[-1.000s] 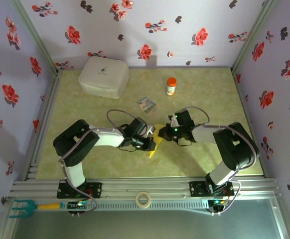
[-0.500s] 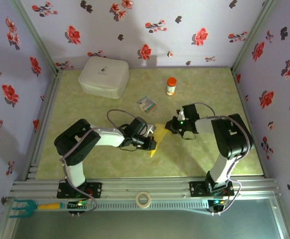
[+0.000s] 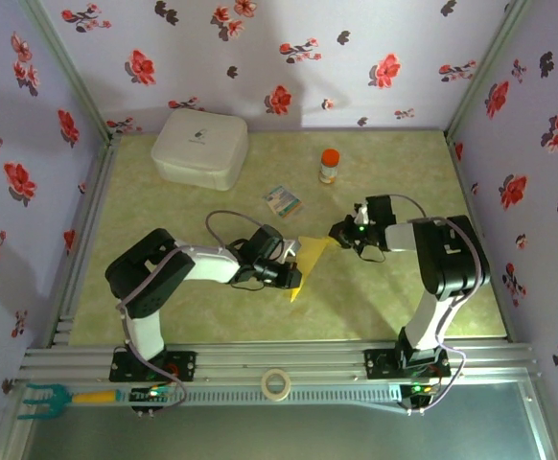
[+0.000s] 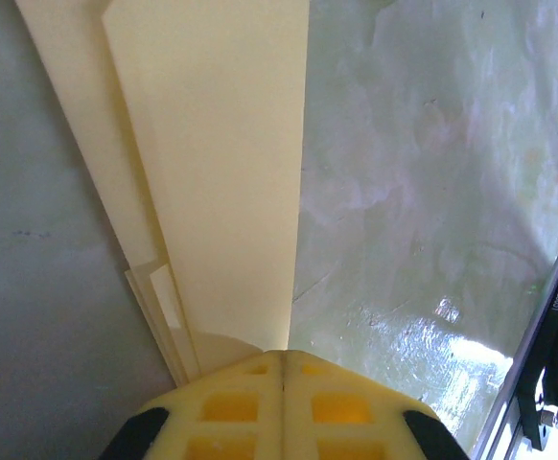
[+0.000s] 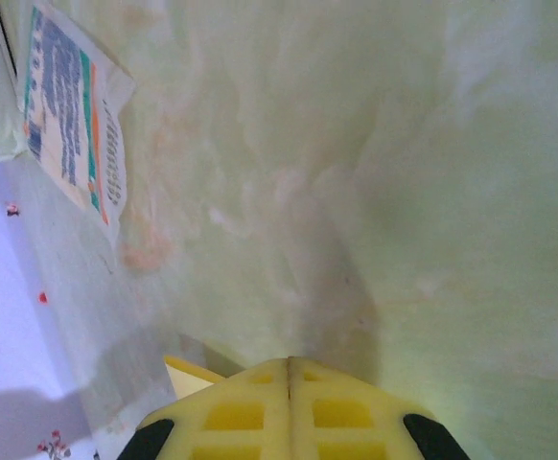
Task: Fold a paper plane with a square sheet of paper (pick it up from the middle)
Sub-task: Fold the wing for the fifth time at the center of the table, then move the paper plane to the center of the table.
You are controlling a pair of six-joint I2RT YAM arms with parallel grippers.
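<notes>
- While it lies folded into a long narrow shape with lengthwise creases, the yellow paper (image 3: 310,257) (image 4: 221,172) is found at the middle of the top view, between the two grippers.
- The left gripper (image 3: 293,276) (image 4: 282,356) is clamped on the paper's lower left part.
- The right gripper (image 3: 337,233) (image 5: 289,362) is pressed together at the paper's upper right tip; whether the tip is pinched cannot be told.
- A printed packet (image 3: 282,200) (image 5: 73,134) is seen just above the paper on the green table (image 3: 404,172).
</notes>
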